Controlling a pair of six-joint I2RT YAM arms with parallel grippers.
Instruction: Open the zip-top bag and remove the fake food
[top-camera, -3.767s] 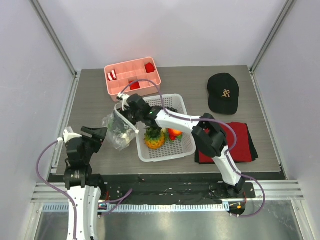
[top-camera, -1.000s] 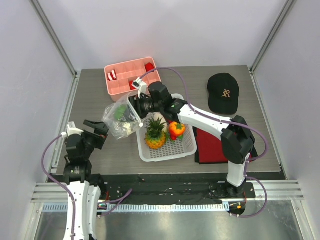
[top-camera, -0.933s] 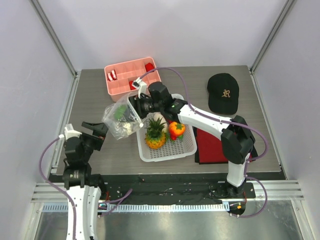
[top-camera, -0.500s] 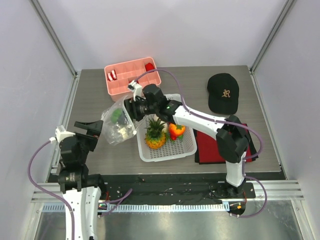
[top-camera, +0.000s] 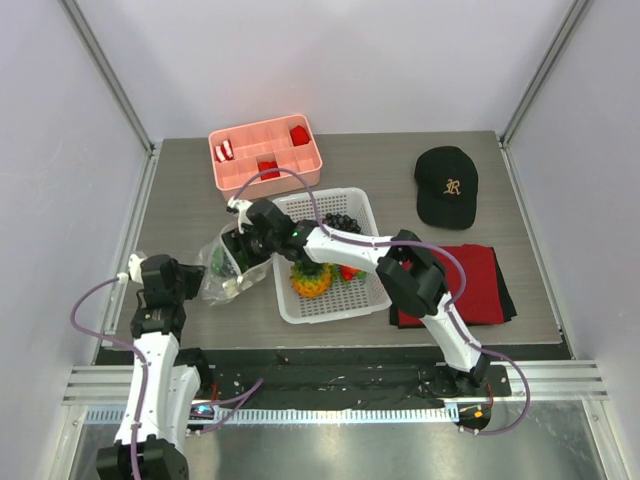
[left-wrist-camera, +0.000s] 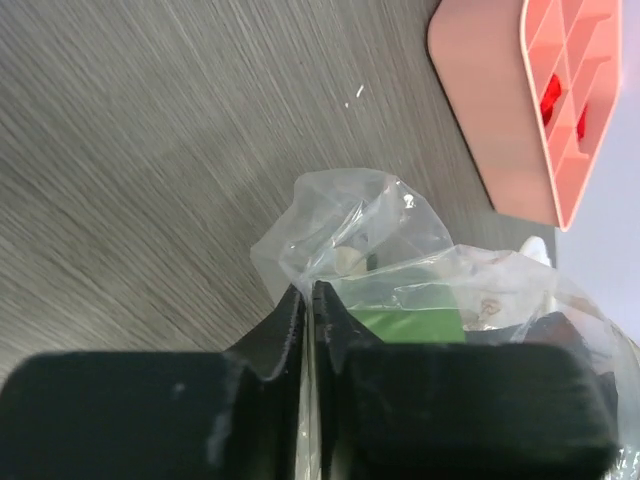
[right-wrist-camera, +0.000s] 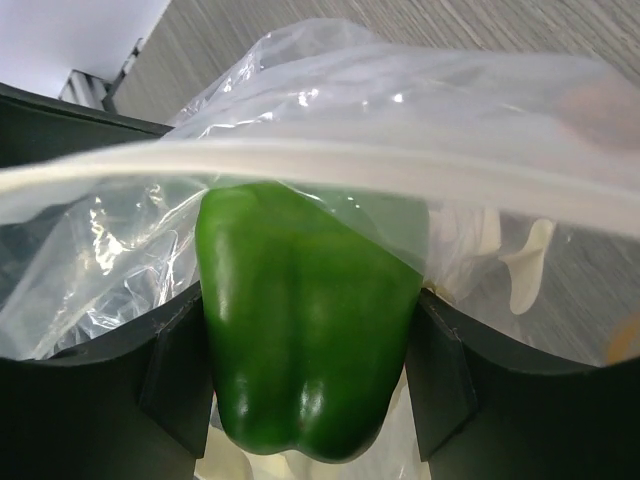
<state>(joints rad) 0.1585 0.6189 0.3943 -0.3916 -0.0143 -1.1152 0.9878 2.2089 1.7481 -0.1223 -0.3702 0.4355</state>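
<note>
Your left claw (left-wrist-camera: 308, 305) is pinched almost fully together. A fold of the zip-top bag (top-camera: 222, 268) is caught in the thin slit between its fingers (left-wrist-camera: 285, 325), so it has the bag by its left edge. That arm stands up from the near-left corner of the table (top-camera: 180, 200), and its wrist bends right toward the bag.

Your right claw (right-wrist-camera: 310, 300) stands fairly wide and grips the green pepper (right-wrist-camera: 305, 330). Both fingers press against the pepper's sides. The bag's white zip strip (right-wrist-camera: 300, 160) runs across just in front of the pepper's top, and clear film wraps around the fingers. A whitish piece (right-wrist-camera: 525, 265) lies in the bag just right of the pepper.

Your right arm reaches far to the left from its base, elbow up, its forearm low across the white basket (top-camera: 372, 290), and its claw is at the bag's mouth.

The bag sits just beside the basket's left wall, between your two claws. You cannot tell whether it rests on the table.

The pineapple (top-camera: 309, 281), tomato (top-camera: 349, 272) and grapes (top-camera: 341, 221) lie in the basket.
</note>
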